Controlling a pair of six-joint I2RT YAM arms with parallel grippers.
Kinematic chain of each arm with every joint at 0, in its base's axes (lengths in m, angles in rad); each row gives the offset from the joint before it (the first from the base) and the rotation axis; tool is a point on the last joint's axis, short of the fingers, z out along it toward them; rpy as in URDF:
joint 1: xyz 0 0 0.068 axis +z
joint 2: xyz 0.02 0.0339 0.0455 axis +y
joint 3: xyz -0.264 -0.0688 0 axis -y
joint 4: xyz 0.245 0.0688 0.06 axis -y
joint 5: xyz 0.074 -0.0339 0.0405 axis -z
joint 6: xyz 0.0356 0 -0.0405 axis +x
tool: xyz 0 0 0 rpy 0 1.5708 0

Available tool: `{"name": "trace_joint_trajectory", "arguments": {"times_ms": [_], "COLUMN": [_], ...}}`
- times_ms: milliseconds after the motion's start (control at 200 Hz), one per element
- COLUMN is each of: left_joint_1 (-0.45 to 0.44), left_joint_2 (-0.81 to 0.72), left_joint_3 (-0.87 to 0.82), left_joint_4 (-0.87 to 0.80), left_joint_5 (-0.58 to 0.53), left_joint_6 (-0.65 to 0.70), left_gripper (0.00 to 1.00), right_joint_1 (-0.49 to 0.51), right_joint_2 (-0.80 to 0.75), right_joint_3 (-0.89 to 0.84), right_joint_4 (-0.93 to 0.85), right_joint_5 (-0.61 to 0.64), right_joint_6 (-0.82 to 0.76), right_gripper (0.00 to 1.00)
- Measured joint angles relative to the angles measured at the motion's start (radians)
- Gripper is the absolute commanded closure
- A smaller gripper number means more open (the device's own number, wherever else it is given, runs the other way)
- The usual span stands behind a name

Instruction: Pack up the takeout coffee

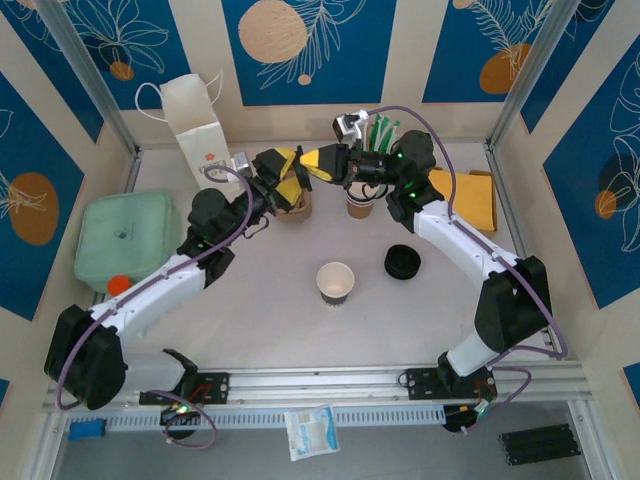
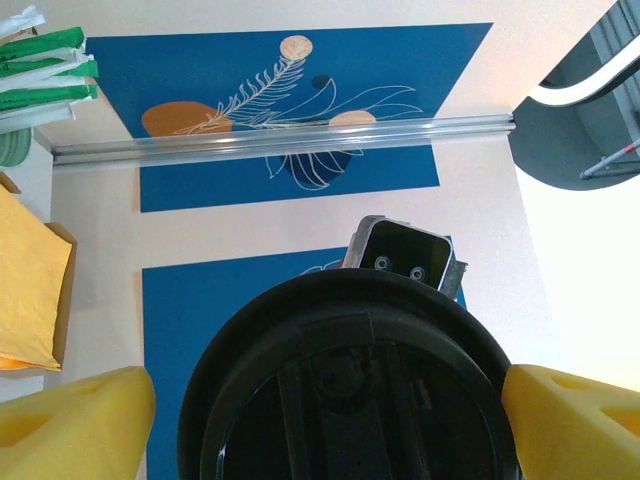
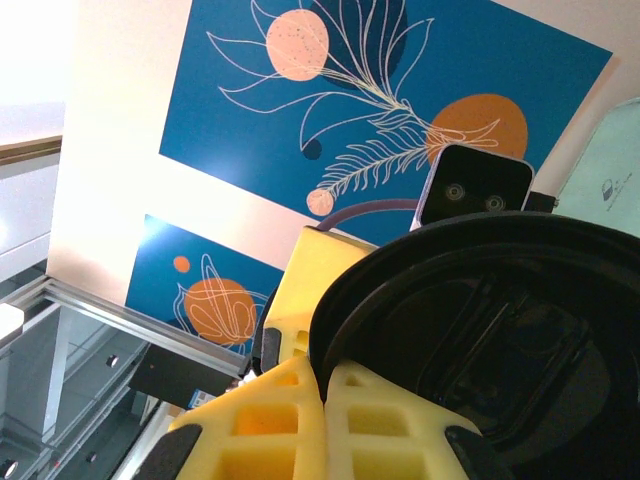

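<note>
The right claw (image 3: pixel 325 405) is clenched on the rim of a black lid (image 3: pixel 480 350), its two yellow fingers pressed together over the edge. The lid stands on edge in the air at far centre, one face to each wrist camera. In both wrist views it runs off the bottom of the frame, so its lower part is cut off.

The left claw (image 1: pixel 285 176) is released. In its wrist view one finger stands on either side of the lid. The left finger is clear of the rim; whether the right one touches it I cannot tell.

From above, the lid shows edge-on as a dark strip between the claws.

Two brown cups stand on the counter (image 1: pixel 270 310) at far centre. The left cup (image 1: pixel 293 207) sits under the left claw, its top hidden. The right cup (image 1: pixel 358 205) is half covered by the right arm. Whether either is capped cannot be told, so the coffee cannot be picked out for certain.

Nearer, an open cup (image 1: pixel 335 283) and a small lid stack (image 1: pixel 402 262) stand in plain sight. A paper bag (image 1: pixel 200 125) stands far left, its mouth unseen from this angle.
</note>
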Motion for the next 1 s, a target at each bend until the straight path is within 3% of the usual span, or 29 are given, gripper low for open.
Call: {"name": "trace_joint_trajectory", "arguments": {"times_ms": [495, 1000], "left_joint_1": [-0.005, -0.005], "left_joint_2": [0.007, 0.013], "left_joint_3": [0.001, 0.001], "left_joint_4": [0.020, 0.019], "left_joint_5": [-0.004, -0.008], "left_joint_6": [0.000, 0.000], "left_gripper": [0.16, 0.08], "right_joint_1": [0.006, 0.011], "right_joint_2": [0.003, 0.002], "right_joint_3": [0.000, -0.003], "right_joint_4": [0.003, -0.008], "right_joint_5": [0.000, 0.001], "right_joint_6": [0.000, -0.034], "right_gripper": [1.00, 1.00]}}
